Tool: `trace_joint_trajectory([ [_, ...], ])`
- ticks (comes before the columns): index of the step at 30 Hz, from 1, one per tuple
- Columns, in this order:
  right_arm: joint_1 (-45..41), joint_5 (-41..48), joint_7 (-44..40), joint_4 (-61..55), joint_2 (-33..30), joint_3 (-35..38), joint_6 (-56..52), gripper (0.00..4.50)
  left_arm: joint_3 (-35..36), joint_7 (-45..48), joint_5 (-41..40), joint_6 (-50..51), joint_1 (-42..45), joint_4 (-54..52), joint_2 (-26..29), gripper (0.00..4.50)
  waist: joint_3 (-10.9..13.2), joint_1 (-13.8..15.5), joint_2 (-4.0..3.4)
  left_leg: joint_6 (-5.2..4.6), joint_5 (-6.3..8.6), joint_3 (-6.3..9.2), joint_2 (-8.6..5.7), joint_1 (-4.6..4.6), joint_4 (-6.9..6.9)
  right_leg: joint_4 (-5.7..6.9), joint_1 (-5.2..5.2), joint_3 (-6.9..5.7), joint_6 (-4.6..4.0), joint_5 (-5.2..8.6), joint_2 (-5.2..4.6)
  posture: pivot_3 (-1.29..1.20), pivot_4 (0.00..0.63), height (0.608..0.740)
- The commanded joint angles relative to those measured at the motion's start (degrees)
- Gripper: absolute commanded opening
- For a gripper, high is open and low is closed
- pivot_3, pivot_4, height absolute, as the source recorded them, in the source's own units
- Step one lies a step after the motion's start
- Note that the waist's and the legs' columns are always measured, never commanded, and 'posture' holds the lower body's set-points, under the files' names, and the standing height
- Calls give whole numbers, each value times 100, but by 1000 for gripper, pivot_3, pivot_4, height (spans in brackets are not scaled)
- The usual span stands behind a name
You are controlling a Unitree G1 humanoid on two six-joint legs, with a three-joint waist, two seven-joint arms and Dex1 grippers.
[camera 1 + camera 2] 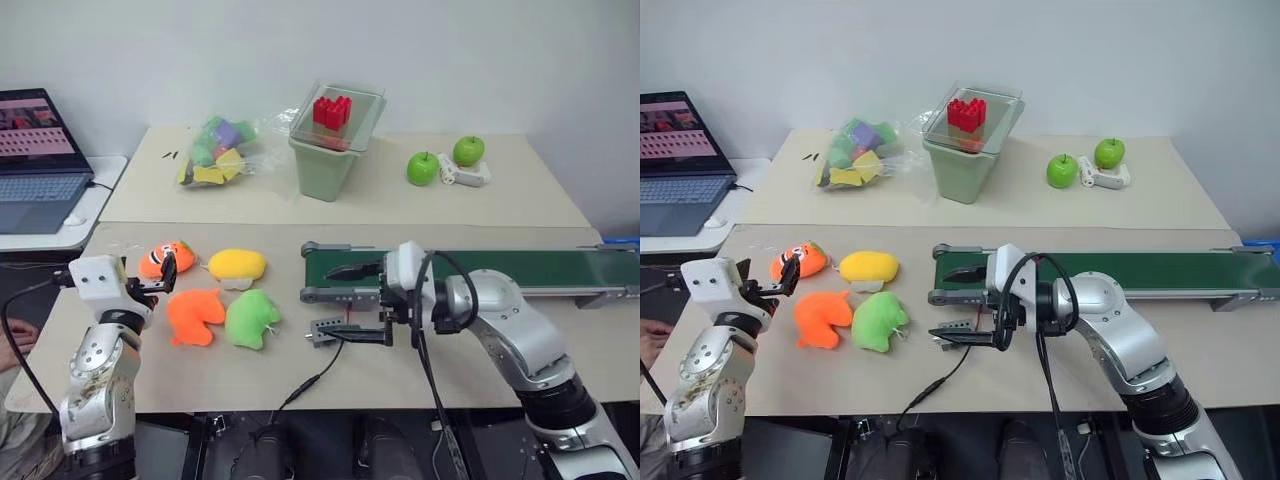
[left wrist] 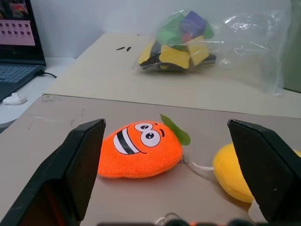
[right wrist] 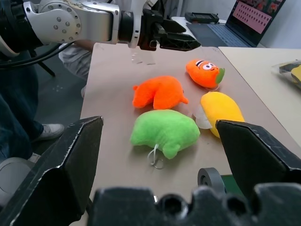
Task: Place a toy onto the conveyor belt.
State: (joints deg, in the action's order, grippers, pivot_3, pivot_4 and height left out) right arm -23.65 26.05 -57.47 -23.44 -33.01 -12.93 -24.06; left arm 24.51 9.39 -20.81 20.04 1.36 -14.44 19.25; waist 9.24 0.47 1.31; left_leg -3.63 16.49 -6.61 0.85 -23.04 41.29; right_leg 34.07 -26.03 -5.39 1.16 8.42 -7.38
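Left eye view: plain orange toy [image 1: 195, 316] lies at the table's seven o'clock, green plush [image 1: 252, 318] touching it, apparently. Both grippers, left [image 1: 160, 279] and right [image 1: 357, 303], spread empty; conveyor belt [image 1: 520, 269] beyond.

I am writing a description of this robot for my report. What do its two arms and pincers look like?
Both arms have rounded silver-grey metal shells with black joint rings. The left arm ends in a white block at the wrist; the right arm has a white wrist piece too, with black cables looping around it. The left pincer and the right pincer each have two black, tapered fingers.
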Motion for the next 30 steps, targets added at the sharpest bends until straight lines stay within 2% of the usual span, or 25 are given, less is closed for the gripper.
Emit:
trace_joint_trajectory([
  [1, -65, 78, -33, -92, 47, -1, -51, 4500, 181, -191, -158, 26, -524, -909, -239, 4433, 0, -15, 0, 1, 1, -1, 0, -2, 0, -1, -2, 0, 0, -1, 0, 0, 150, 740],
  [5, -15, 48, -64, -46, 31, -20, -56, 4500, 126, -258, -295, 211, -1292, -1806, -451, 4433, 0, -10, 0, 2, 2, 0, 1, -8, -1, -2, -7, -1, -2, 1, 0, 0, 150, 740],
  [8, 15, 18, -47, 50, 29, 11, -47, 4500, 129, -180, -303, 250, -1687, -1945, -499, 4433, 0, 17, -1, 4, 1, 6, 3, -5, 0, 0, -6, -6, -12, 7, 0, 0, 150, 740],
  [11, 46, 7, -31, 132, 14, 58, -47, 4500, 316, -144, -451, 122, -1950, -1868, -629, 4433, 0, 19, -1, -39, 26, 5, 2, 0, 1, 1, -2, -4, -17, 12, -2, 0, 150, 740],
  [12, 66, -5, -5, 169, 6, 75, -61, 4500, 673, -271, -1192, 284, -1985, -1808, -854, 4433, 0, 17, -1, -42, 27, 5, 2, -1, 3, 1, -2, -4, -17, 12, -2, 0, 150, 740],
  [14, 87, -18, 25, 208, -4, 88, -73, 4500, 1096, -447, -2140, 521, -2009, -1758, -1104, 4433, 0, 7, 0, -45, 29, 4, 3, -1, 4, 0, -3, 0, -16, 11, -5, 0, 150, 740],
  [17, 132, -22, 11, 238, -21, 69, -65, 4500, 1243, -391, -3852, 1055, -2311, -1701, -1357, 4433, 0, 11, -1, -17, 13, 5, 4, -3, 2, 3, -7, 0, -15, 13, -3, 0, 150, 740],
  [19, 159, -43, 5, 264, -33, 64, -69, 4500, 1272, -292, -4699, 1253, -2612, -1537, -1576, 4433, 0, 10, 0, -11, 10, 5, 3, -5, 3, 2, -6, -1, -14, 14, -3, 0, 150, 740],
  [25, 170, -75, 22, 322, -84, 121, -113, 4500, 823, -85, -5472, 1444, -3480, -1384, -2136, 4433, 1, 2, 2, -62, 42, 0, 2, -5, 18, 1, -2, 4, -20, 31, -2, 0, 150, 740],
  [26, 178, -81, 23, 324, -98, 139, -117, 4500, 700, 6, -5464, 1472, -3641, -1364, -2192, 4433, 1, 3, 2, -62, 43, 0, 1, -5, 19, 1, -2, 6, -38, 55, -2, 0, 150, 740],
  [30, 209, -105, 35, 327, -137, 167, -131, 4500, 460, 224, -5294, 1379, -3866, -1226, -2164, 4433, 1, 20, 1, -68, 47, 3, 1, -8, 29, 3, 0, 5, -23, 74, -2, 0, 150, 740],
])
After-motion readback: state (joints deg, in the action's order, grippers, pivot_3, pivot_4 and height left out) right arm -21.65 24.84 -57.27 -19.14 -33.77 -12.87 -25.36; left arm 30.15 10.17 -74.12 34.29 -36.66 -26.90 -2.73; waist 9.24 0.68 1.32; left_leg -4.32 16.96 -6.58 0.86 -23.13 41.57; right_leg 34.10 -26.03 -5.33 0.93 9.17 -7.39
